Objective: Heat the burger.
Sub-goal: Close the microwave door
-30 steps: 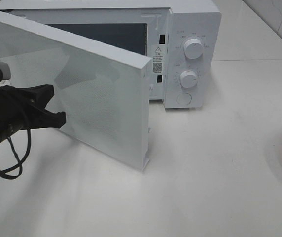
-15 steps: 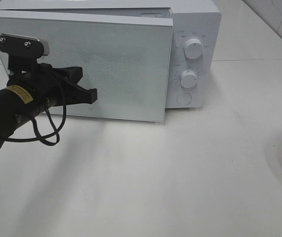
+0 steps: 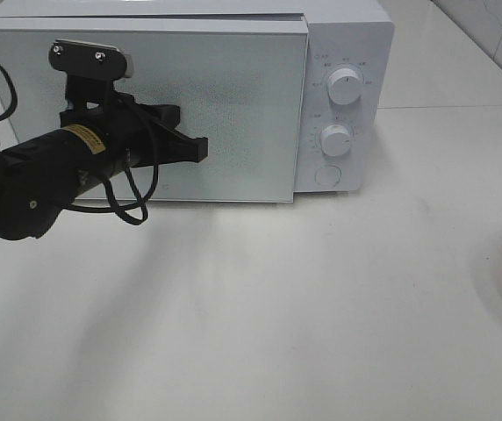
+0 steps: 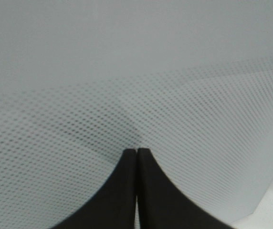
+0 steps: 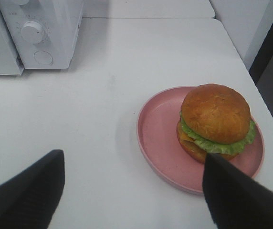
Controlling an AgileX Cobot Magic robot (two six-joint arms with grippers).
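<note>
My left tool (image 3: 200, 149) is pressed tip-first against the microwave door (image 3: 233, 105), jaws fully together with nothing between them. From the left wrist view the two black fingers (image 4: 122, 191) meet in one seam on the dotted door mesh. The door is still slightly ajar from the microwave (image 3: 347, 35) front, so it is not latched. Two dials (image 3: 345, 88) and a round button (image 3: 326, 175) sit on the control panel beside the door.

My right tool (image 5: 134, 191) hangs spread wide and empty above the tabletop (image 5: 103, 119). The burger (image 5: 216, 121) rests on the pink plate (image 5: 158, 138), off-centre toward the plate's rim, well apart from the microwave. The door stands between burger and oven cavity. In the high view only the plate's edge shows at the right border.
</note>
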